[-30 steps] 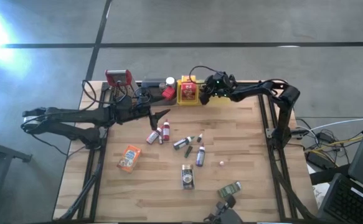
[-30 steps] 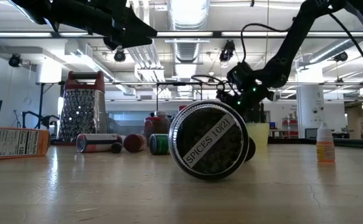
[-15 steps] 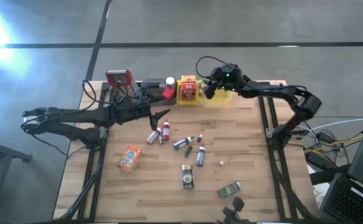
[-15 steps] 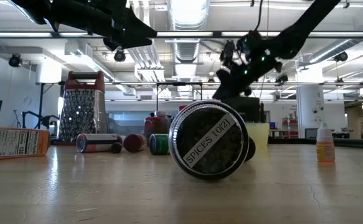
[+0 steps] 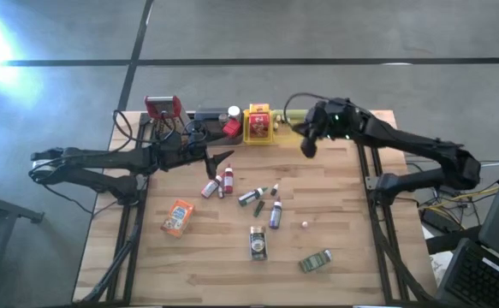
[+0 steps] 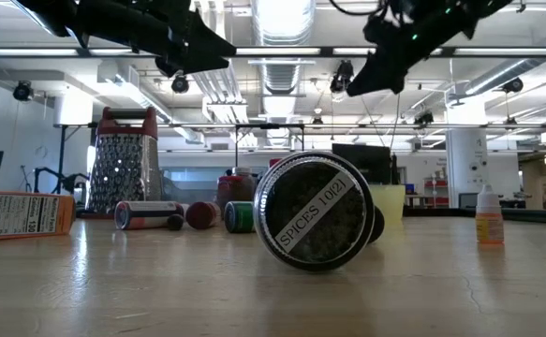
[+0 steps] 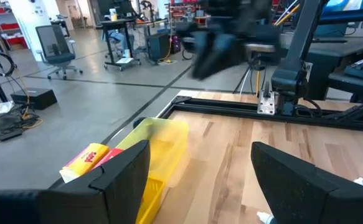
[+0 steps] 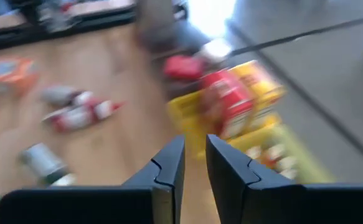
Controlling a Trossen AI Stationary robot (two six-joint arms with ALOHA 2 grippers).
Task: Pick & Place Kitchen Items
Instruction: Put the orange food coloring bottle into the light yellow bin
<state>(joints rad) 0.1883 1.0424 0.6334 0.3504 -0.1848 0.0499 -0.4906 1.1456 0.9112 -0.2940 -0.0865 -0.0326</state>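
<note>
Kitchen items lie loose on the wooden table: red-capped spice bottles [image 5: 219,184], an orange packet [image 5: 177,216], dark-capped bottles [image 5: 275,214] and a spice tin [image 5: 258,242] on its side [image 6: 315,225]. A yellow tray [image 5: 270,130] at the far edge holds red-and-yellow packets [image 8: 237,99]. My left gripper [image 5: 223,159] hovers level and open above the table, just beyond the red-capped bottles, nothing between its fingers [image 7: 200,162]. My right gripper [image 5: 307,145] hangs high, near the trays, slanting down; its fingers [image 8: 193,162] stand almost together with nothing between them.
A red-topped metal grater [image 5: 163,109] stands at the far left corner [image 6: 123,173]. A light green tray [image 8: 281,162] sits beside the yellow one. A green tin [image 5: 316,261] lies near the front edge. Bare wood stretches along the right side of the table.
My right gripper has risen well clear of the trays at the far edge and swung toward the table's right and a little toward the near side, empty. The left arm and the items kept still.
</note>
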